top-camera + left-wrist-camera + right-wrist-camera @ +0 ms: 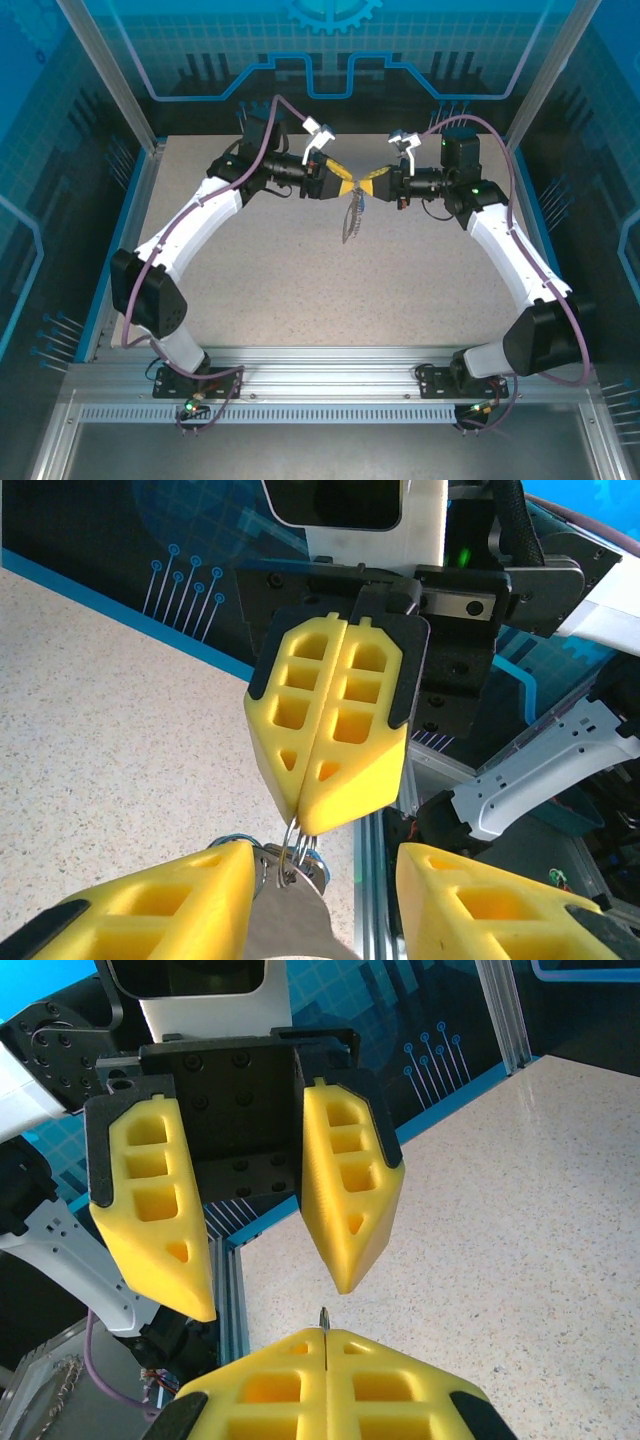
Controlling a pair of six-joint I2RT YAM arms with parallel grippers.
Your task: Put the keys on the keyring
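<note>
The left jaws stand spread wide, released, with a silvery metal piece [290, 920] between them, close to one side. Just beyond, the right jaws are clenched on the keyring [297, 842], its thin wire loops protruding from their tips, clear of the surface [100, 730].

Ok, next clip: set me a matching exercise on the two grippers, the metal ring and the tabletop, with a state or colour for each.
1. left yellow-fingered gripper
2. right yellow-fingered gripper
3. thin silvery wire ring
4. flat table

a. speckled beige
b. jaws shut
c. jaws apart
d. pinched at yellow tips

Pairs: 1c, 2b, 3d, 4a
</note>
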